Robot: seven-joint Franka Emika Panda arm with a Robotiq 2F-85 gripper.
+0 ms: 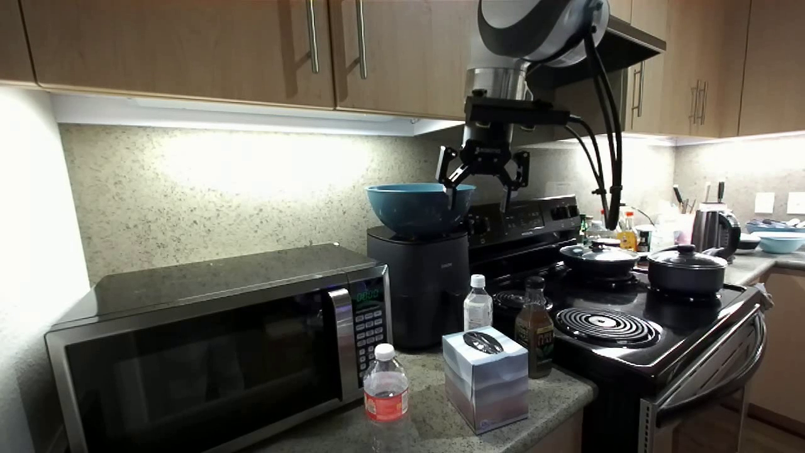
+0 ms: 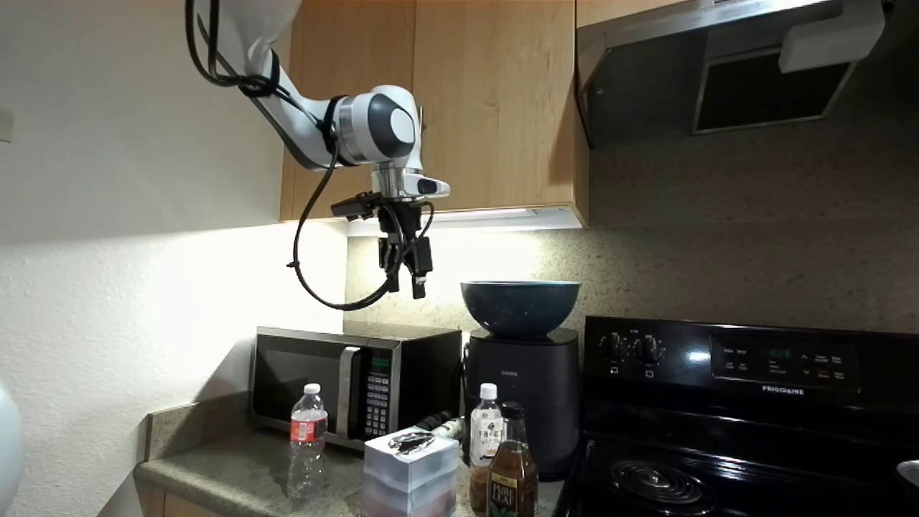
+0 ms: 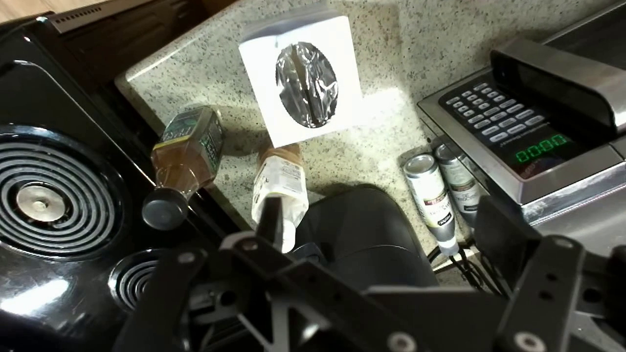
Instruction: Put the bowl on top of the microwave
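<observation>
The bowl [image 1: 415, 211] is large, round and teal-blue. It sits upright on top of the tall black appliance [image 1: 418, 289], also seen in an exterior view with the bowl [image 2: 520, 309] on it. The silver-and-black microwave [image 1: 207, 371] stands beside that appliance; it shows in an exterior view [image 2: 305, 373] and in the wrist view [image 3: 518, 122]. My gripper [image 1: 479, 200] is open and empty, pointing down. One finger overlaps the bowl's rim there, but in an exterior view the gripper [image 2: 406, 289] is apart from the bowl. The wrist view shows the spread fingers [image 3: 384, 217]; no bowl is visible there.
A tissue box [image 1: 484, 377], a red-label bottle [image 1: 386, 390], a white-capped bottle [image 1: 478, 305] and a brown tea bottle [image 1: 534, 330] stand on the counter. Two slim bottles [image 3: 430, 195] lie between appliance and microwave. Cabinets [image 1: 188, 50] hang above. The stove [image 1: 604, 352] bears pots.
</observation>
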